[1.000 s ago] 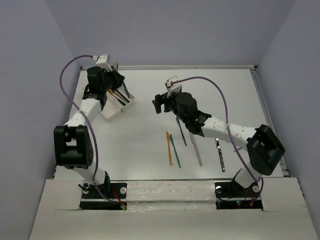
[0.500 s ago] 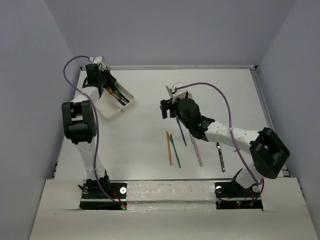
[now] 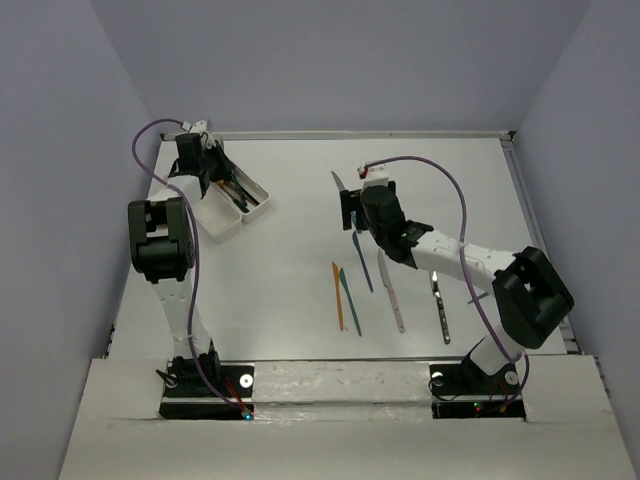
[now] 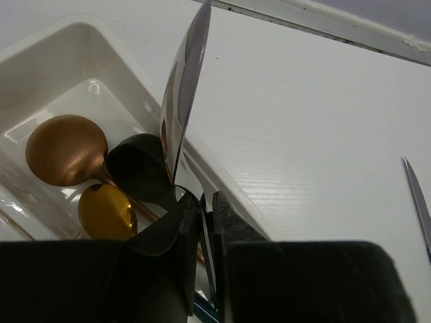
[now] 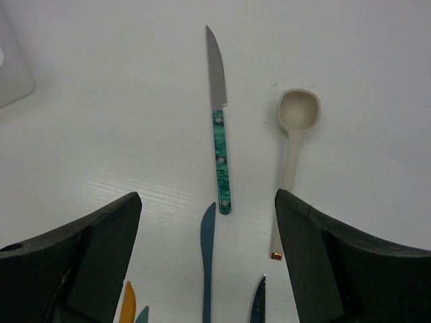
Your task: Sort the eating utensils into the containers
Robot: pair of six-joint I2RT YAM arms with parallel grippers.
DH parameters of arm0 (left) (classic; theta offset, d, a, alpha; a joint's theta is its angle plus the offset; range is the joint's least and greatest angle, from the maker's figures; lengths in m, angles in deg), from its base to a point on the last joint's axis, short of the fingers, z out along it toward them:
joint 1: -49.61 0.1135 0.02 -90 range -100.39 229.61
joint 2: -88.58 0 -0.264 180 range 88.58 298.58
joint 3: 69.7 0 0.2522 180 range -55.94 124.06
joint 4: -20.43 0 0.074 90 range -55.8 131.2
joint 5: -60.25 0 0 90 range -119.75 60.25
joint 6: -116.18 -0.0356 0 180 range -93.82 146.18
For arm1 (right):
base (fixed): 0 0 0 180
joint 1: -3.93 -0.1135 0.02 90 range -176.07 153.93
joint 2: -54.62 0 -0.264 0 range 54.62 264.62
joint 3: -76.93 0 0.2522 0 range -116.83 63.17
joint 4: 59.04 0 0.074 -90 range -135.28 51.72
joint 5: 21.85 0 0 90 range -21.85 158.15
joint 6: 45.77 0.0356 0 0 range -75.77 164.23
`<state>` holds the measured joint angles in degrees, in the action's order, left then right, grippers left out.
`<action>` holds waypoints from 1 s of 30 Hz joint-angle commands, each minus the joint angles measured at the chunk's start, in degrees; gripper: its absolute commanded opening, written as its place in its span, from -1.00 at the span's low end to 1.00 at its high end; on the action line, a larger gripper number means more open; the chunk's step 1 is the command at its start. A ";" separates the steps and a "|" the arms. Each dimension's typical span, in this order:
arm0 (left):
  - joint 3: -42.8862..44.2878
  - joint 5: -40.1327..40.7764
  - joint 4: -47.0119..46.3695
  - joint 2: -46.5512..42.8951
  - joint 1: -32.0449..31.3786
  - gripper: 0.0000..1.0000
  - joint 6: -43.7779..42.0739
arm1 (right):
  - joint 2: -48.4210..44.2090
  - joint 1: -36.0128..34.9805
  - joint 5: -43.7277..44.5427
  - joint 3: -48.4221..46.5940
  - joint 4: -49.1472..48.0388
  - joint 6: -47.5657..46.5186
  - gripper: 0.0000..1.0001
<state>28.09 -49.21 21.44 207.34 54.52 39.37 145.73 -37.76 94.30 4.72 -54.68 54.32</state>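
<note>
My left gripper (image 4: 205, 202) (image 3: 197, 162) is shut on the handle of a silver spoon (image 4: 183, 94), held edge-on over the rim of the white trays (image 4: 81, 37) (image 3: 214, 216). A copper spoon (image 4: 66, 149), a gold spoon (image 4: 106, 210) and a black spoon (image 4: 138, 168) lie in the tray. My right gripper (image 5: 207, 198) (image 3: 349, 208) is open and empty, hovering over a teal-handled knife (image 5: 222, 161), a cream spoon (image 5: 296, 114) and a blue knife (image 5: 207, 269) on the table.
An orange knife (image 3: 337, 295), a teal knife (image 3: 350, 300), a grey knife (image 3: 392, 300) and a black-handled knife (image 3: 440, 312) lie in a row on the table (image 3: 280, 260) in front of the right arm. The table's raised back edge (image 3: 400, 133) runs behind the trays.
My left arm has swung in over the trays' far end with the silver spoon. My right gripper has moved right, over the teal-handled knife and cream spoon.
</note>
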 commanded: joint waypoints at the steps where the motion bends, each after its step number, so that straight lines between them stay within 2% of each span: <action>1: 2.02 -0.49 -0.96 0.42 0.45 -0.47 0.08 | 0.38 1.78 1.10 -1.75 2.99 2.66 0.71; 3: 2.02 -0.31 -0.35 0.51 0.54 -0.35 0.08 | 0.56 1.79 1.18 -1.92 3.61 2.92 0.72; 4: 2.10 -0.22 -0.17 0.25 0.63 -0.19 0.25 | 0.73 2.49 1.18 -2.19 4.39 3.01 0.71; 8: 1.58 0.30 0.53 -0.98 0.98 0.15 0.17 | 2.22 4.94 1.18 -3.85 7.56 4.32 0.71; 11: 1.40 0.92 1.06 -2.12 0.98 0.26 0.08 | 4.42 7.23 0.92 -5.87 12.28 4.85 0.71; 19: 0.35 2.67 1.68 -6.69 0.98 0.30 0.17 | 14.69 14.35 -2.94 -13.34 17.41 5.21 0.63; 30: -2.73 2.68 0.98 -15.04 1.16 0.33 -0.62 | 24.81 17.17 -7.60 -22.49 21.63 4.24 0.57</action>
<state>26.76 -45.97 24.09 197.46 55.35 39.52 169.53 -21.82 89.43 -13.80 -34.12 58.58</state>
